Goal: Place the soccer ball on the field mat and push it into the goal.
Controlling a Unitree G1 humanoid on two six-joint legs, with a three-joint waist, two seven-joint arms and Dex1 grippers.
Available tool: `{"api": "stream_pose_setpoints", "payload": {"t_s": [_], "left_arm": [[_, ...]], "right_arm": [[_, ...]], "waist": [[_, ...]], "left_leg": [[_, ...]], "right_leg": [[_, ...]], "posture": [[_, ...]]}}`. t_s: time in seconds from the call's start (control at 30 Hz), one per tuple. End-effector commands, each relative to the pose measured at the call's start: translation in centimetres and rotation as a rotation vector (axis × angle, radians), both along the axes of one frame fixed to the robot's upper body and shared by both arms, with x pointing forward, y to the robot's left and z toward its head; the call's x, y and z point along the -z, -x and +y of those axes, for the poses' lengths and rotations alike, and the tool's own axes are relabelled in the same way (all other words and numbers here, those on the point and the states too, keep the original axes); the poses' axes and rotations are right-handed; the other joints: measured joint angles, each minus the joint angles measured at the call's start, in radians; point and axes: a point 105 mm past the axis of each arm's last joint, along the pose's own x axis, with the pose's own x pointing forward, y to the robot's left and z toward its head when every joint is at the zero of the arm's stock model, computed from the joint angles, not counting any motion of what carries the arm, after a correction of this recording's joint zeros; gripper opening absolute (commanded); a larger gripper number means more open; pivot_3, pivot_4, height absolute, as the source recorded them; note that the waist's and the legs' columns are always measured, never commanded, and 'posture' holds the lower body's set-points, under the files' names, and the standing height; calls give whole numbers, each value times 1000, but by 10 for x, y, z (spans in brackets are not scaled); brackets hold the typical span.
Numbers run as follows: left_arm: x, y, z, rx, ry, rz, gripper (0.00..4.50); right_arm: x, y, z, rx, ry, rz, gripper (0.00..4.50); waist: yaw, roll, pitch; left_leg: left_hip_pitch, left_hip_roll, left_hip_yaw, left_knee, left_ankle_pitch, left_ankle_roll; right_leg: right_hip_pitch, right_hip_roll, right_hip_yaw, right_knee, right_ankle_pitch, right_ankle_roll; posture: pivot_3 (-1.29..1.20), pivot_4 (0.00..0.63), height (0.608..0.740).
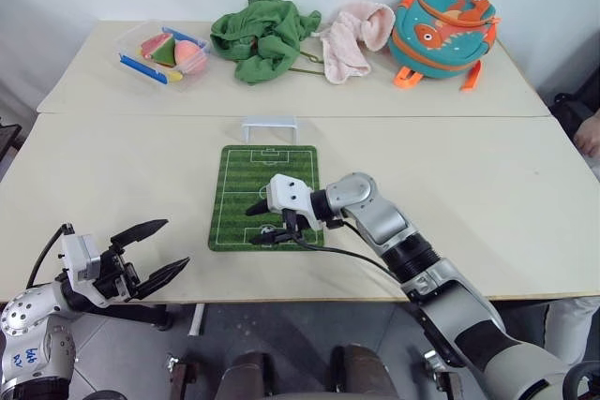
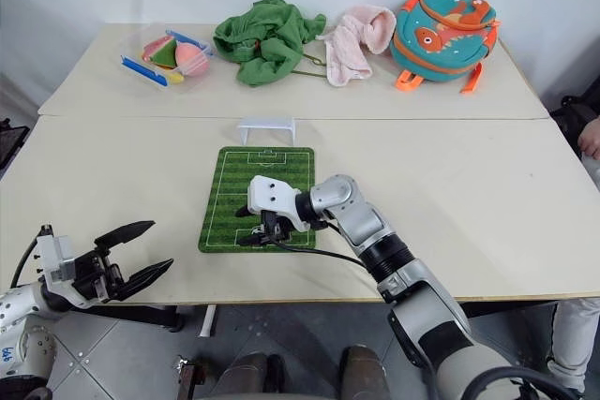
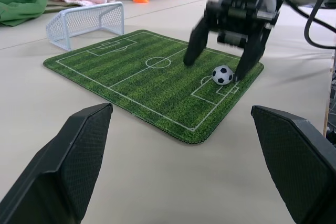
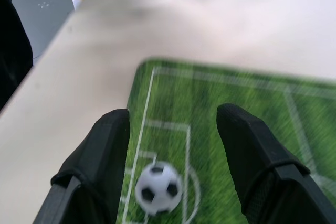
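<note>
The soccer ball (image 3: pixel 222 74) lies free on the field mat (image 1: pixel 246 185) near its near edge, between the parted fingers of the right gripper (image 3: pixel 212 66); the left gripper (image 1: pixel 155 250) stands open, empty, at the table edge (image 1: pixel 281 299). The striped lane toward the goal (image 1: pixel 270 127) is unobstructed.

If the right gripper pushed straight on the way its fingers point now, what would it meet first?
Most likely the soccer ball, lying on the field mat between the right gripper's open fingers. Beyond it the mat, though depth is hard to judge.

Mat (image 3: pixel 157 85): matt, grass-textured surface. Ball (image 3: pixel 222 75): smooth, slightly glossy. Goal (image 3: pixel 84 22): white plastic frame, mesh net. Table (image 1: pixel 487 203): smooth, matt beige. Finger pads (image 3: pixel 79 156): black, finely textured.
</note>
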Motion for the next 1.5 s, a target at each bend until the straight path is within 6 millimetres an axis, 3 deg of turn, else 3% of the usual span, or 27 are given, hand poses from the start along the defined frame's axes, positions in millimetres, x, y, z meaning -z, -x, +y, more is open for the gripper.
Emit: {"api": "stream_pose_setpoints", "payload": {"t_s": [0.03, 0.13, 0.27, 0.37, 0.63, 0.87, 1.0, 1.07, 1.17, 1.3, 1.43, 1.5], "left_arm": [[-7, -1, 2, 8, 1, -30, 4500], [-8, -1, 1, 14, 1, -31, 4500], [-7, -1, 0, 26, 3, -27, 4500], [-7, -1, -1, 33, 6, -26, 4500], [-11, 0, 1, 41, 6, -20, 4500], [-11, 1, 5, 15, -7, -6, 4500], [-14, -3, 7, 0, -13, -12, 4500], [-17, -7, 11, -17, -13, -16, 4500], [-24, -16, 14, -53, -7, -42, 4500], [-33, -29, 16, -106, 27, -68, 4500], [-34, -38, 20, -155, 34, -60, 4500], [-36, -44, 25, -206, 58, -50, 4500]], "right_arm": [[-30, 12, 0, -28, -76, -41, 2792], [-32, 34, -11, -75, -93, -20, 2300], [-12, 49, -20, -68, -52, 34, 954], [3, 46, -21, -21, -41, 83, 32], [18, 30, -18, 50, -39, 145, 32], [22, -2, -13, 141, -48, 119, 32], [-1, -41, -19, 265, -97, 22, 32], [-27, -67, -26, 363, -151, -62, 32], [-80, -102, -42, 533, -279, -204, 32], [-115, -107, -59, 554, -388, -225, 32], [-117, -105, -81, 556, -388, -243, 32], [-108, -103, -103, 572, -361, -222, 32]], "waist": [[1, 0, 0], [3, 0, 0], [14, -1, 0], [13, -1, 0], [12, -1, 0], [6, 0, 0], [0, 0, 0], [-2, 0, 1], [-1, 1, 1], [-4, 0, 1], [-3, 0, 1], [-3, 0, 1]], "left_leg": [[0, 0, 0, 0, 0, 0], [0, 0, -1, 0, 0, 0], [0, -1, -1, 0, -1, 0], [0, -1, 1, 0, -1, 0], [0, 0, 1, 0, -1, 0], [0, 0, 1, 0, -1, 0], [0, 0, 1, 0, -1, 0], [0, 0, 1, 0, -1, 0], [0, 0, 1, 0, -1, 0], [0, 0, 0, -2, -1, 0], [-1, -1, -2, -3, -1, 0], [-1, -1, -1, -3, -1, 0]], "right_leg": [[0, 0, 0, 0, 0, 0], [0, 0, 0, 0, 0, 0], [0, 0, 0, 0, 0, 0], [0, 0, 0, -1, 0, 0], [0, 0, -1, -1, 0, 0], [0, 0, 0, -1, 0, 0], [0, 0, 0, 0, 0, 0], [-1, 0, 0, 0, 0, 0], [-1, 0, 0, 0, 0, 0], [-1, 0, -1, 0, 0, 0], [-1, 0, -1, 0, 0, 0], [-1, 0, -1, 0, 0, 0]], "posture": [[0, 150, 740], [0, 150, 740], [0, 150, 740], [0, 150, 740], [0, 150, 740], [0, 150, 740], [0, 150, 740], [0, 150, 740], [0, 150, 740], [0, 150, 740], [0, 150, 740], [0, 150, 740]]}}
